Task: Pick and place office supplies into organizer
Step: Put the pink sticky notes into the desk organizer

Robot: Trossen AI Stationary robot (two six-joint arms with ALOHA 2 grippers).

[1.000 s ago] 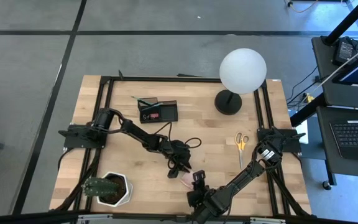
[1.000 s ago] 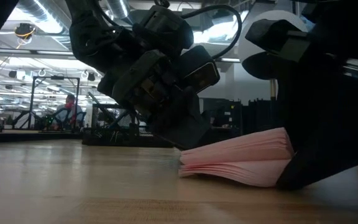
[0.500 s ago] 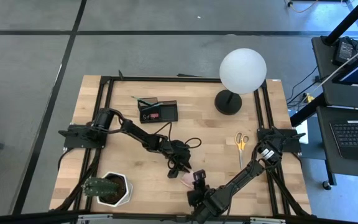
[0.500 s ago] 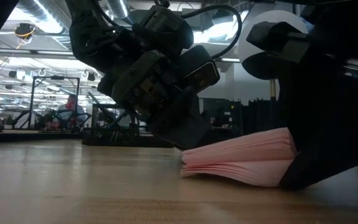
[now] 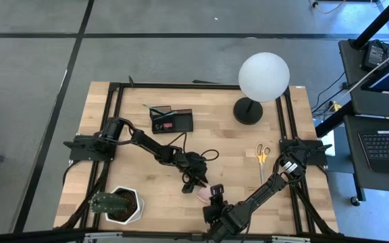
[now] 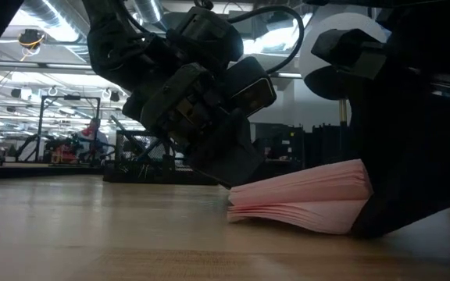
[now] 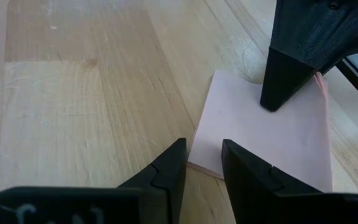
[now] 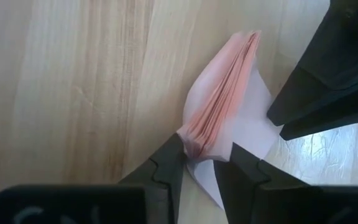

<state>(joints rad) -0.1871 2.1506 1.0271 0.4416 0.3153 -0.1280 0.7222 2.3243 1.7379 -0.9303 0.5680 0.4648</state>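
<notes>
Lying low and centre in the high view: pink sticky-note pad (image 5: 203, 192), barely showing there. Fanning into curled paper sheets in the low view (image 6: 303, 199). Right gripper (image 8: 199, 163) pinching the pad's corner; left gripper (image 7: 202, 163) sitting slightly parted at its flat matte edge. Black organizer (image 5: 171, 121) sitting upper centre.

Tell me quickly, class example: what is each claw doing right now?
Left claw: fingers slightly apart at the edge of the pink sticky-note pad, whether it grips cannot be told.
Right claw: closed on the pad's corner, lifting that side.
</notes>
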